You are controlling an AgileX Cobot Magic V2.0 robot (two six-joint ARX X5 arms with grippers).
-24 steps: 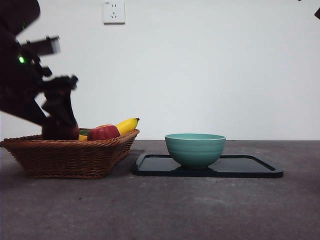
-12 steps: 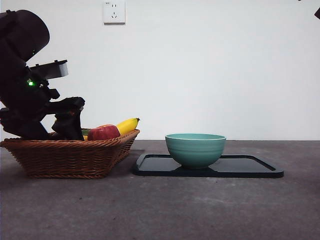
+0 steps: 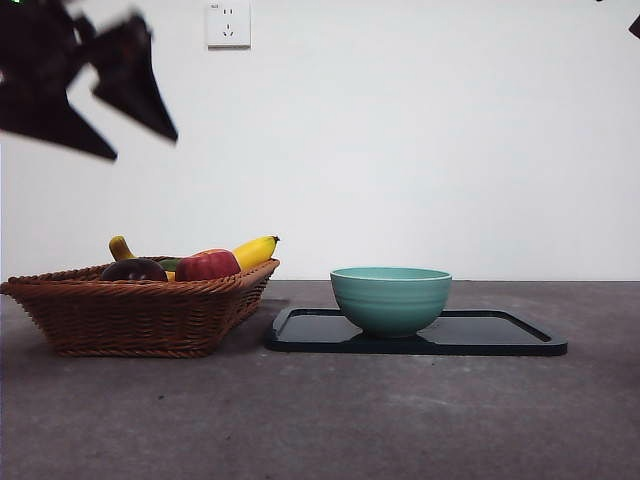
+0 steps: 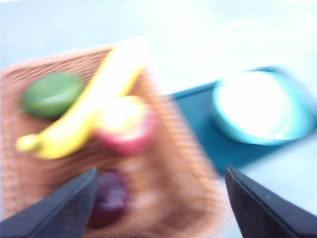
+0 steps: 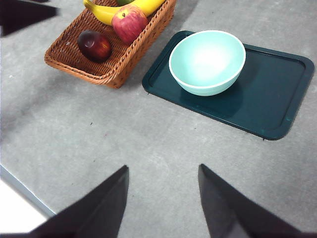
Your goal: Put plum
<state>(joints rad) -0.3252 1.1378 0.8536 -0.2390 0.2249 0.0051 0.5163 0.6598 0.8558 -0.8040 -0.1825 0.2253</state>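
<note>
We see plum (image 5: 94, 45) in basket (image 5: 74, 64) | left gripper (image 4: 158, 203) directly above, nearer, jaws spread, empty | right gripper (image 5: 161, 198) waits, parted

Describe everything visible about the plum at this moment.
The plum is a round, glossy fruit, dark purple-maroon with a reddish sheen, looking smooth-skinned and whole. It lies inside the wicker basket, on the woven bottom near one end, apart from the red apple and banana. In the front view only its dark top shows above the rim. Nothing grips it: the left gripper is above the basket, its jaws open and empty.
</note>
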